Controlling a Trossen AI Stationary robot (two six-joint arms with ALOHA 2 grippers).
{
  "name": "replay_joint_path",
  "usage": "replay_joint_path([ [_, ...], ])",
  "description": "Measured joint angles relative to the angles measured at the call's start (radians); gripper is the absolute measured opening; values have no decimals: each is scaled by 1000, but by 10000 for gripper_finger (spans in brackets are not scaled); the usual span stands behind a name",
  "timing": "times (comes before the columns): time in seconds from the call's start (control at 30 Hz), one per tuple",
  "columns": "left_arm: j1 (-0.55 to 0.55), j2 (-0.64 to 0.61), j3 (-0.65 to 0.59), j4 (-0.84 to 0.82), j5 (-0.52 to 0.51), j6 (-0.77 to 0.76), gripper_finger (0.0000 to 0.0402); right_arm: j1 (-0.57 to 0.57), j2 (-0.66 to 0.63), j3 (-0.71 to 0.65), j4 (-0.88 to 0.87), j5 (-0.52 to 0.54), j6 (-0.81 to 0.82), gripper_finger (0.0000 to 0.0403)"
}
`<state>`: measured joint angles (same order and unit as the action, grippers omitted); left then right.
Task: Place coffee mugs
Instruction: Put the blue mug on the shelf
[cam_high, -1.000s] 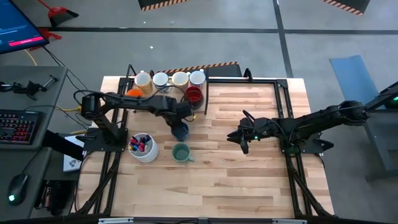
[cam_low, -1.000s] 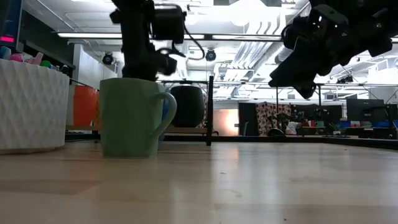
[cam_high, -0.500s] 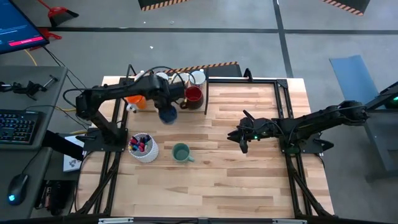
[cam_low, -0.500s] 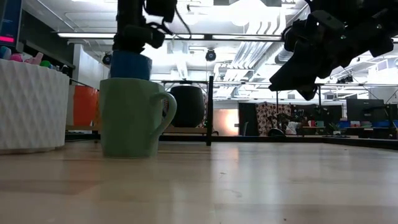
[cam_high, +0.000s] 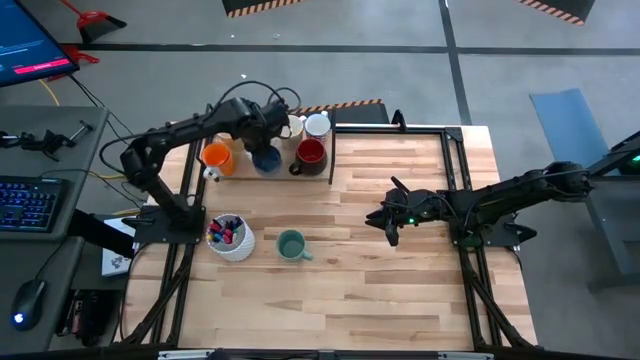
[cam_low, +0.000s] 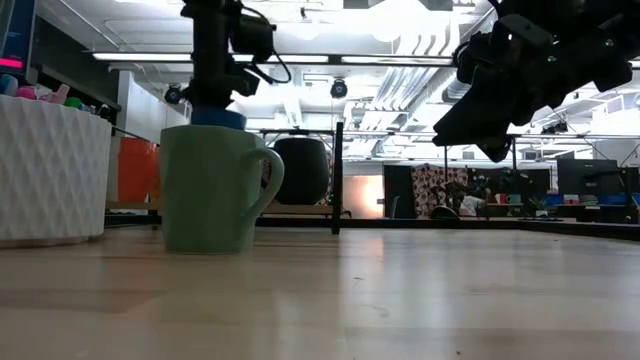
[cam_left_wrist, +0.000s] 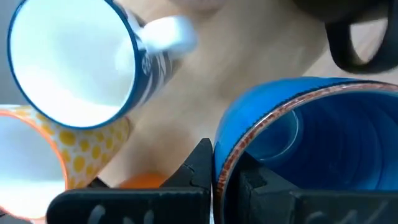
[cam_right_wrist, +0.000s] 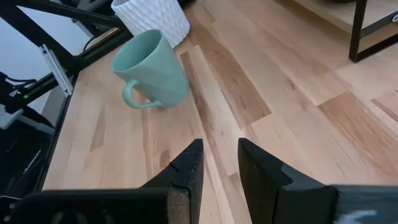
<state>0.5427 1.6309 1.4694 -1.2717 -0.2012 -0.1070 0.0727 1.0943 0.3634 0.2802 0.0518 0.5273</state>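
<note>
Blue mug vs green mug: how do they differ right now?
The blue mug is pinched at its rim by the left claw at the table's far side, among the other mugs; the green mug stands free mid-table, beside the white pen holder. The right claw faces the green mug without touching it. Both sit upright, openings up.

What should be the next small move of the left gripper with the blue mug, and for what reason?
Probably lower the blue mug straight down and let go. The left gripper pinches its rim, one finger inside, one outside, and holds it at the back of the table between the orange mug and the dark red mug. The low view suggests it is not set down, though the green mug hides its base.
</note>
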Motion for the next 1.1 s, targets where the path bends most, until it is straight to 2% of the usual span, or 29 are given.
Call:
replay_joint_path([
  [0.3,29,15,1,122,2,15,5,0,0,0,2,-2,16,81],
  [1.1,30,153,2,150,12,40,5,0,0,0,1,-3,42,81],
])
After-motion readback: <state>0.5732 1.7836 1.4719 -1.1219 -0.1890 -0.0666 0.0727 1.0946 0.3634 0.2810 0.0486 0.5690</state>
